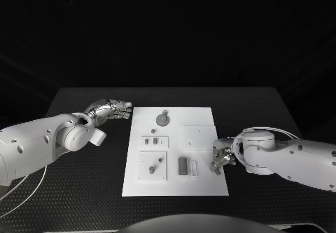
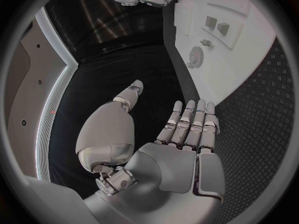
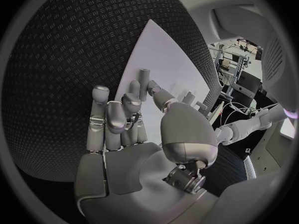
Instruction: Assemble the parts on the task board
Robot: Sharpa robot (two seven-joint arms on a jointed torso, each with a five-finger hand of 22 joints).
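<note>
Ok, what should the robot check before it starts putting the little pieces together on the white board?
1. Left hand empty, beside the task board: ok.
2. Right hand empty: not ok, fingers partly closed, a grey piece in them.
3. Right hand near the board's edge: ok.
4. Gear flat on the board: ok.
5. Dark bar lying free, nothing over it: ok.
6. Small pegs seated properly: cannot tell.

Black table (image 1: 84, 194) under white task board (image 1: 203, 116).
</note>
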